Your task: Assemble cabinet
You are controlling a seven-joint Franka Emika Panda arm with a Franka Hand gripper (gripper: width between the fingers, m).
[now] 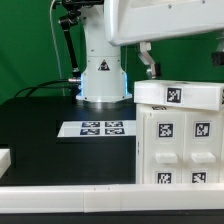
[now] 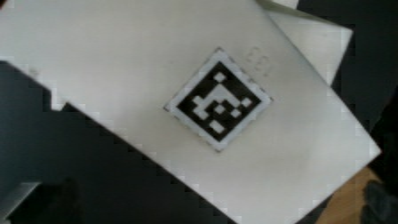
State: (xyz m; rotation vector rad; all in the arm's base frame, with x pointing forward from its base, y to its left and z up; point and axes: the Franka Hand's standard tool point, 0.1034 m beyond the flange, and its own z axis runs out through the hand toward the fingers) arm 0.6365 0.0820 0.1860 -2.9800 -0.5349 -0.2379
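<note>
The cabinet point(image 1: 182, 140) is a boxy white body with several black-and-white tags, standing on the exterior view's right of the black table. A flat white top panel point(image 1: 180, 95) with one tag lies on it. My gripper point(image 1: 150, 70) hangs from the big white arm just above the middle of that panel. White finger shapes with dark tips show, and the gap between them is wide. The wrist view is filled by a white panel point(image 2: 178, 110) seen close up, with one tag point(image 2: 222, 100). My fingers do not show clearly there.
The marker board point(image 1: 100, 128) lies flat in front of the arm's base point(image 1: 102, 85). A small white piece point(image 1: 4, 158) sits at the left edge. A white bar point(image 1: 100, 196) runs along the table's front edge. Cables hang behind the base.
</note>
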